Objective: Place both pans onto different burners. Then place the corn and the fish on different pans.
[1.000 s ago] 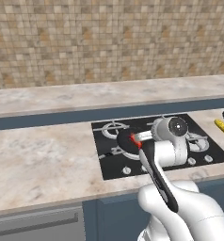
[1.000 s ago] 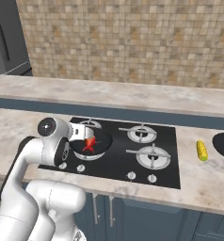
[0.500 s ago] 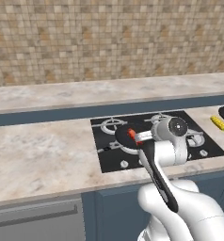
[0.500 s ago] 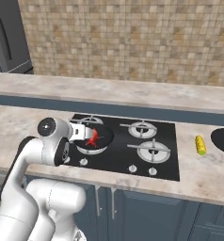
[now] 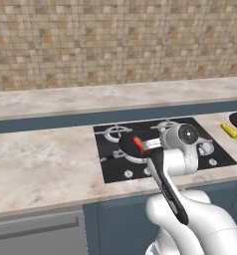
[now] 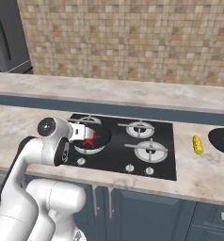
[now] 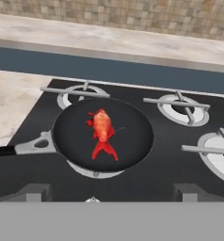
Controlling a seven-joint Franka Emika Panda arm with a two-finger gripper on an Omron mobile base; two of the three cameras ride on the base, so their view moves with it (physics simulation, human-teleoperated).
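Spanning the worktop point(image 6: 34, 124), black cooktop point(image 6: 165, 150) carries one pan point(image 7: 104, 134) on its near-left burner, fish point(image 7: 102, 129) lying in the middle. Second pan point(image 6: 222, 140) sits on the worktop far right, cut by the frame edge, corn point(image 6: 197, 145) just left of it. Gripper point(image 7: 109, 200) hovers near the loaded pan, jaws wide, empty. Judgement: pan rigid, fairly heavy, off-balance; grip the handle close to the bowl. Corn light, round, likely to roll; pinch across mid-cob. Right burners point(image 6: 150, 149) free; open worktop around.
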